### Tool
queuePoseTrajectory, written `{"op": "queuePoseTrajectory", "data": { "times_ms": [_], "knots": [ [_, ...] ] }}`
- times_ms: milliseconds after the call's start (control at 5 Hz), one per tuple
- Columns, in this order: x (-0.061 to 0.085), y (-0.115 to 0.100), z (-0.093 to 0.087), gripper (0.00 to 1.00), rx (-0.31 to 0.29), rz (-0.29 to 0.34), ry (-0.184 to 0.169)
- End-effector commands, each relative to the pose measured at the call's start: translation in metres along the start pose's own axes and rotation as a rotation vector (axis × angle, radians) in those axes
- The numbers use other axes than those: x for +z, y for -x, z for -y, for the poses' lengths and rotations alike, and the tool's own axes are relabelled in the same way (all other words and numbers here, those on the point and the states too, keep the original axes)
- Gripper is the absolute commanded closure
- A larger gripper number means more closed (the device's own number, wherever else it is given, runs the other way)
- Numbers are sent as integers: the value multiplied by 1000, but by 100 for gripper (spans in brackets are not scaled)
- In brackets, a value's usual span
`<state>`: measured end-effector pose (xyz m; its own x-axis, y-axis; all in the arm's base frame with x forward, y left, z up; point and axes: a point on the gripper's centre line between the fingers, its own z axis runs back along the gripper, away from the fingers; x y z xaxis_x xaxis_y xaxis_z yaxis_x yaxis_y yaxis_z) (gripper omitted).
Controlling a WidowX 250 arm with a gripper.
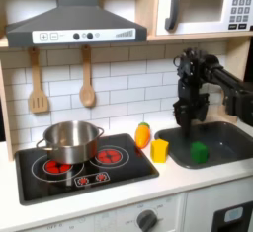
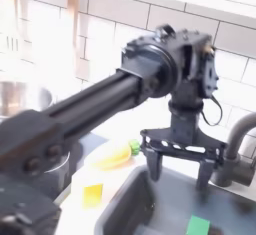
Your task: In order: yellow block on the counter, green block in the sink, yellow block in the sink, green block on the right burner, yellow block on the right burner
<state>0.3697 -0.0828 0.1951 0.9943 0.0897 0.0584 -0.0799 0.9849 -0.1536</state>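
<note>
The yellow block (image 1: 159,150) (image 2: 92,194) rests on the pale counter (image 1: 188,184) just beside the sink's left edge in both exterior views. Inside the dark sink (image 1: 229,143) (image 2: 140,211) lies the green block (image 1: 199,153) (image 2: 198,225). My gripper (image 1: 185,120) (image 2: 178,169) hangs above the sink, pointing down, higher than both blocks. It is open, its fingers (image 2: 205,169) spread wide with nothing between them. The right burner (image 1: 109,156) on the black cooktop is bare.
A steel pot (image 1: 69,140) (image 2: 12,97) sits on the left burner. An orange-yellow toy with a green tip (image 1: 143,134) (image 2: 118,156) stands on the counter behind the yellow block. The black faucet (image 2: 236,144) rises at the sink's back. Utensils (image 1: 38,83) hang on the tiled wall.
</note>
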Motion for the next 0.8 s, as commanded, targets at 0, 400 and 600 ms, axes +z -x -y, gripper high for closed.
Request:
{"op": "queuePoseTrajectory", "data": {
  "times_ms": [0, 400, 600],
  "knots": [
    [11, 26, -37, 0, -28, -7, -26],
    [11, 50, -65, 0, -8, 29, -103],
    [13, 53, -65, 0, 27, 43, -115]
  ]
}}
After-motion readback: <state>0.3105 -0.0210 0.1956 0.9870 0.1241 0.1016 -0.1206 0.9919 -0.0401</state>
